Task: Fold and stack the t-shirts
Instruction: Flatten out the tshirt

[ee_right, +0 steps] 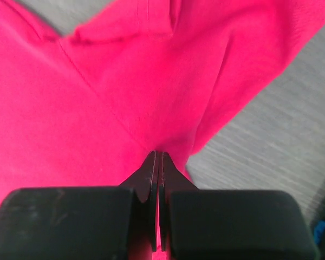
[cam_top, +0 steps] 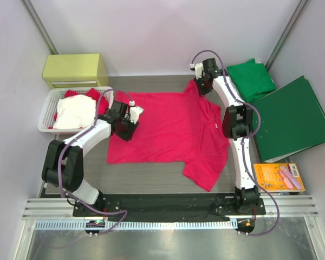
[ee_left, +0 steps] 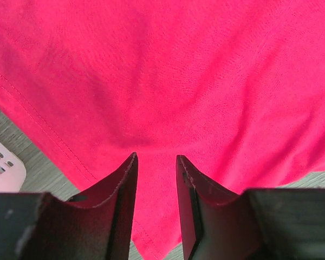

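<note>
A red t-shirt (cam_top: 168, 127) lies spread on the table (cam_top: 146, 177).

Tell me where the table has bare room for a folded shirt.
Bare: the strip between the red t-shirt and the arm bases; the back strip beside the yellow box. Crowded: right side, green t-shirt, folder, orange packet.

Overhead camera looks down from behind; both wrist cameras closely face the red t-shirt (cam_top: 168, 127).
</note>
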Controlling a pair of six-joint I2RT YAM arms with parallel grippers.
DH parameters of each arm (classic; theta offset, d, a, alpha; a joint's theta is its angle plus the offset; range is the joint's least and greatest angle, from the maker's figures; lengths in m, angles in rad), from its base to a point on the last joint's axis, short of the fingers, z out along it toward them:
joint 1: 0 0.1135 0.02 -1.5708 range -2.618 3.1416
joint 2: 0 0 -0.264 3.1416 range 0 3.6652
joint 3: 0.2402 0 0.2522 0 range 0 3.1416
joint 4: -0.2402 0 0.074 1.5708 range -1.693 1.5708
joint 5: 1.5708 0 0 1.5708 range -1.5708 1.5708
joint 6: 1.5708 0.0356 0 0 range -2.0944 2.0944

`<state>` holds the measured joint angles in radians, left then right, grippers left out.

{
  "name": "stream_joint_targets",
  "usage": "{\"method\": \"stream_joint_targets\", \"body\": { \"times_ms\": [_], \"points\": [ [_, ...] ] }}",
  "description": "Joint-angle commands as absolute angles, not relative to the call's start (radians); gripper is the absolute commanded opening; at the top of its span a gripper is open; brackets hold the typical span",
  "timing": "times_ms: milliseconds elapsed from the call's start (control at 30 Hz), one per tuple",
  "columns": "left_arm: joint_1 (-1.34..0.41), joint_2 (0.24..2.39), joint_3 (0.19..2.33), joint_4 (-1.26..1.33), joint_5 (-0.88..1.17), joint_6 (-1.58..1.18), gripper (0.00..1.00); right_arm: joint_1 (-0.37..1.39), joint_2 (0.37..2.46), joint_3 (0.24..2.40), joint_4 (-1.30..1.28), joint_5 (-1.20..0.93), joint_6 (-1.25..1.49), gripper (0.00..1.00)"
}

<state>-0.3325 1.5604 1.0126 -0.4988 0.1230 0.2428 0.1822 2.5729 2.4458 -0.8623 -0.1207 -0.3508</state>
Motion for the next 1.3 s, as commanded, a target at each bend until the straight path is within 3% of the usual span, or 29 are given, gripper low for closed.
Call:
{"method": "stream_joint_targets", "body": {
  "times_ms": [0,433,533,667,867,1067,1100,1133,1167,1200,1233,1267],
  "points": [
    [-0.33,1.562,1.035,-0.502,0.104,0.264,0.35,0.192,2.54,2.513,-0.721,-0.126,-0.288,0.01],
    [-0.331,1.574,1.046,-0.499,0.098,0.264,0.27,0.189,2.539,2.356,-0.635,-0.127,-0.293,0.01],
    [-0.331,1.562,1.023,-0.48,0.086,0.264,0.13,0.18,2.479,2.266,-0.551,-0.129,-0.255,0.01],
    [-0.331,1.565,1.006,-0.472,0.083,0.265,0.02,0.179,2.425,2.198,-0.494,-0.14,-0.236,0.01],
    [-0.331,1.549,1.011,-0.476,0.083,0.264,0.0,0.179,2.329,2.05,-0.462,-0.16,-0.235,0.01],
    [-0.331,1.523,0.982,-0.45,0.071,0.264,0.03,0.179,2.139,1.793,-0.261,-0.104,-0.245,0.03],
    [-0.331,1.522,0.979,-0.443,0.066,0.267,0.06,0.179,2.11,1.78,-0.249,-0.107,-0.253,0.09],
    [-0.331,1.52,0.976,-0.439,0.063,0.267,0.14,0.181,2.103,1.775,-0.252,-0.106,-0.259,0.22],
    [-0.331,1.523,0.977,-0.437,0.058,0.267,0.2,0.183,2.097,1.776,-0.259,-0.109,-0.27,0.57],
    [-0.331,1.525,0.977,-0.44,0.058,0.268,0.29,0.183,2.091,1.776,-0.274,-0.107,-0.275,0.69],
    [-0.331,1.525,0.976,-0.437,0.054,0.267,0.49,0.183,2.086,1.775,-0.281,-0.106,-0.279,0.79],
    [-0.331,1.519,0.974,-0.436,0.051,0.268,0.55,0.183,2.082,1.77,-0.296,-0.104,-0.297,0.95]
  ]
}}
